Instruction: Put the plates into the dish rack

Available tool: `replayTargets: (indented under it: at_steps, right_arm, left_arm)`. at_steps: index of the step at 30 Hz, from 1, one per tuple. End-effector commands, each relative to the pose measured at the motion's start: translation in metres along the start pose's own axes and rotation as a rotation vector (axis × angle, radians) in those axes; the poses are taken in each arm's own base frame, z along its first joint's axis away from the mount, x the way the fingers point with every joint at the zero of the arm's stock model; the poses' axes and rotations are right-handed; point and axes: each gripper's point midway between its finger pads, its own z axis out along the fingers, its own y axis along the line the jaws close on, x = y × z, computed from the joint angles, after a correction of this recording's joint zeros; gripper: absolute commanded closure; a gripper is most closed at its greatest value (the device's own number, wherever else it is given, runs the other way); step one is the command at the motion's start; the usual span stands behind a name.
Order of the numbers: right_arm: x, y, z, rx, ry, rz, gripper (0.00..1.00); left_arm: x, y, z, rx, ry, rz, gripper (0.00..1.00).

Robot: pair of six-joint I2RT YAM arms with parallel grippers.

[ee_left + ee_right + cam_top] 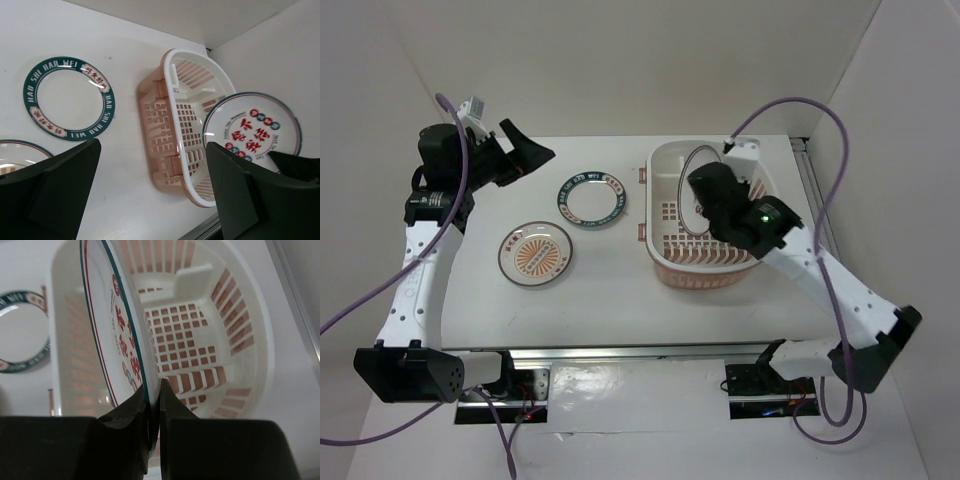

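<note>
The right gripper (153,390) is clamped tight on the upper rim of the plate with red marks (252,131), both jaws pressed to the edge. The plate stands on edge, nearly upright, its printed face turned toward 9 o'clock in the right wrist view. It sits over the open top of the dish rack (660,205), close to the wall on the rack's 9 o'clock side. Whether its rim touches the rack's peach grid base cannot be told from these views.

The dish rack stands at the 3 o'clock side of the white counter (610,300), with nothing lying on its base.

Two more plates lie flat on the counter, well apart from the rack. The dark blue-green rimmed plate (592,199) lies at 9 o'clock from the rack, near the middle of the counter. The orange sunburst plate (535,252) lies just beside it at 7 o'clock, with a gap between them.

The left gripper (535,162) hangs over the counter's 10 o'clock corner, its jaws spread fully apart and holding nothing. It stands at 10 o'clock from the blue-green plate, apart from both plates. Through its wrist camera both flat plates and the rack show between the dark fingers (60,185).
</note>
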Motion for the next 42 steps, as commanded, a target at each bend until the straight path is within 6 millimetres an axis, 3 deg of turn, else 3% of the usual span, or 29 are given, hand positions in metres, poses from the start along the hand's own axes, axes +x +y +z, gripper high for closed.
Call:
replayTargets:
  at_steps: [1,10,31,42]
  right_arm:
    - [0.018,-0.007,0.006,0.171,-0.025,-0.012,1.0]
    - [0.037,0.009,0.023,0.216,0.001,-0.05,1.0]
    - [0.105,-0.005,0.049,0.243,0.149,-0.122,1.0]
    - [0.108,0.004,0.047,0.206,0.153,-0.104,1.0]
  left_arm:
    - [-0.013,-0.002,-0.005,-0.034,-0.033,0.043,0.0]
    - [-0.011,0.006,0.003,-0.049,-0.01,0.038,0.0]
    - [-0.009,0.007,0.003,-0.053,-0.003,0.043,0.0]
    - [-0.009,0.007,0.003,-0.053,-0.003,0.043,0.0]
